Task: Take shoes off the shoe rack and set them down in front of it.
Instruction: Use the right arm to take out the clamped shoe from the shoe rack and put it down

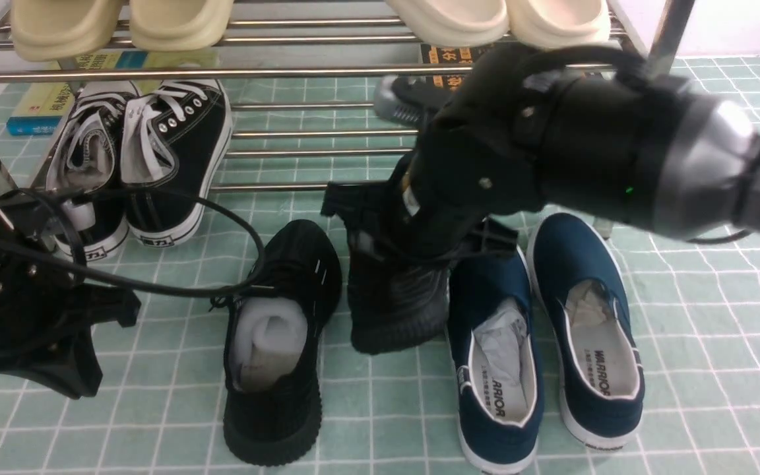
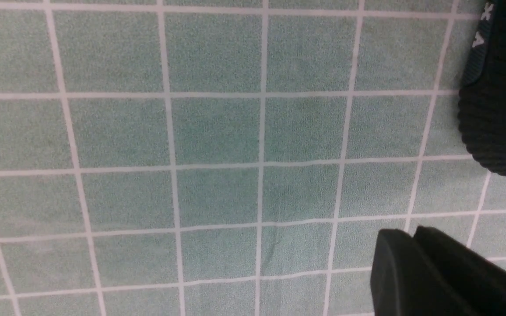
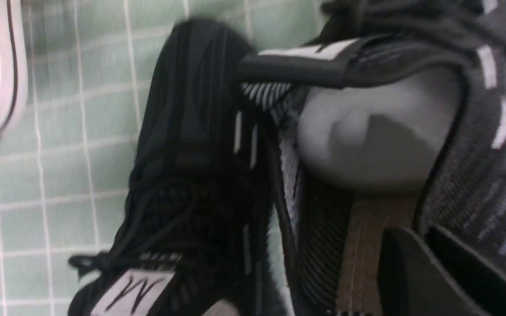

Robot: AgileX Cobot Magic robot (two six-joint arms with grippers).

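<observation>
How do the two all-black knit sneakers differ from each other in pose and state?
The left knit sneaker lies flat on the tiled floor; the right knit sneaker looks tilted. The left knit sneaker is free, while the right end effector seems to grip the right one at its opening. Both are all black, stuffed, and in front of the shoe rack.

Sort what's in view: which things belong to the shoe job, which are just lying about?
Job: shoe rack; black canvas sneakers, on its lower tier; black knit sneaker, on the floor; second knit sneaker, in the right gripper.
Lying about: navy slip-ons; beige slides; books.
</observation>
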